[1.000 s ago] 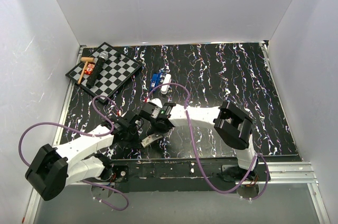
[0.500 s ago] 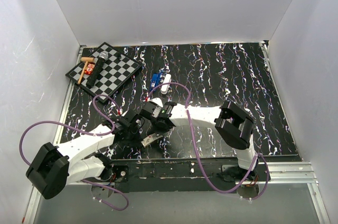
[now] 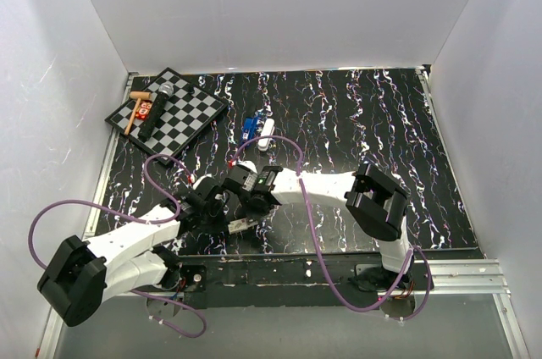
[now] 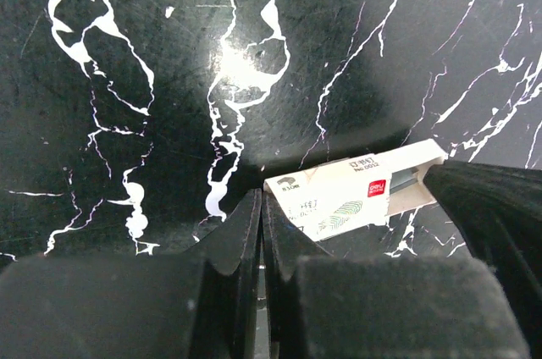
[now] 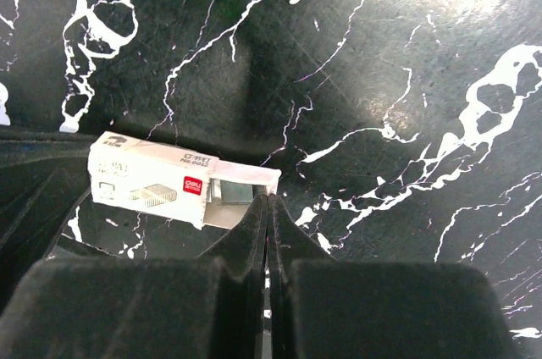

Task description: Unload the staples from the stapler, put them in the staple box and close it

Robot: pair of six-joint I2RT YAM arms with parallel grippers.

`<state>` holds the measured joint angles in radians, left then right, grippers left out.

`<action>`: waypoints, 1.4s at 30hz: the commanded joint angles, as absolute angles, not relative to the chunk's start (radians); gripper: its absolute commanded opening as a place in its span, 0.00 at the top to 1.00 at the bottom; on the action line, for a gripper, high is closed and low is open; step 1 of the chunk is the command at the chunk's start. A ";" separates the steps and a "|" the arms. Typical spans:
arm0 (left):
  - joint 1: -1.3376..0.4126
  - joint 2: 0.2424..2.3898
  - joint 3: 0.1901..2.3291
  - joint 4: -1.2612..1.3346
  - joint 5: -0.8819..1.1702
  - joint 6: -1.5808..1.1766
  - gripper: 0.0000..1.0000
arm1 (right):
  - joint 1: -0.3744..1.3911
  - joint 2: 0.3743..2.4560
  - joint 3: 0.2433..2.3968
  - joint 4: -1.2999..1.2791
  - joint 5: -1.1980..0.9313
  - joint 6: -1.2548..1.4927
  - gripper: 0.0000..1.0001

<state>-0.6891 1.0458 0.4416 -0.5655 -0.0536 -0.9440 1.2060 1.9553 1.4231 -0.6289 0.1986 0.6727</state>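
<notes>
left arm [image 3: 135, 240] shifted; left gripper [image 4: 261, 203] shut beside rectangular cardboard box [image 4: 339, 200]

White shells along the long links of the left arm [image 3: 135, 240] and the right arm [image 3: 322, 185], broken by chunky black joint housings well behind each gripper. Thin purple cable [image 3: 76, 201] looping wide behind the left gripper [image 4: 261, 207]; a second purple cable [image 3: 302, 160] arching up just behind the right gripper [image 5: 268, 207]. Matte black all over both grippers: blocky, soft-cornered bodies with a faintly grainy surface, then two wedge-shaped fingers [image 4: 229, 240] narrowing to thin edges at the tips.
</notes>
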 commanded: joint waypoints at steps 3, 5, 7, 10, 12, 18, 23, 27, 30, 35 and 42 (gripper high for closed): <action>-0.677 1.048 0.414 -0.466 -0.115 -0.939 1.00 | 1.267 1.930 1.402 -0.660 0.150 0.649 0.99; -0.676 1.051 0.411 -0.456 -0.110 -0.939 1.00 | 1.269 1.931 1.407 -0.658 0.147 0.649 0.99; -0.676 1.052 0.408 -0.449 -0.100 -0.939 1.00 | 1.269 1.934 1.410 -0.658 0.143 0.649 0.99; -0.676 1.052 0.407 -0.437 -0.098 -0.940 1.00 | 1.269 1.947 1.425 -0.660 0.130 0.649 0.99; -0.678 1.054 0.406 -0.434 -0.100 -0.939 1.00 | 1.269 1.950 1.430 -0.657 0.124 0.644 0.99; -0.675 1.042 0.426 -0.462 -0.118 -0.924 1.00 | 1.256 1.912 1.391 -0.640 0.159 0.661 0.91; -0.677 1.025 0.431 -0.482 -0.129 -0.913 1.00 | 1.233 1.830 1.309 -0.592 0.179 0.675 0.73; -0.676 1.040 0.446 -0.482 -0.120 -0.896 1.00 | 1.224 1.778 1.279 -0.601 0.213 0.678 0.68; -0.676 1.057 0.459 -0.476 -0.117 -0.884 1.00 | 1.213 1.720 1.249 -0.595 0.235 0.683 0.64; -0.676 1.095 0.483 -0.462 -0.087 -0.854 1.00 | 1.190 1.622 1.183 -0.597 0.267 0.692 0.61; -0.678 1.100 0.476 -0.423 -0.051 -0.833 1.00 | 1.152 1.601 1.086 -0.532 0.178 0.716 0.83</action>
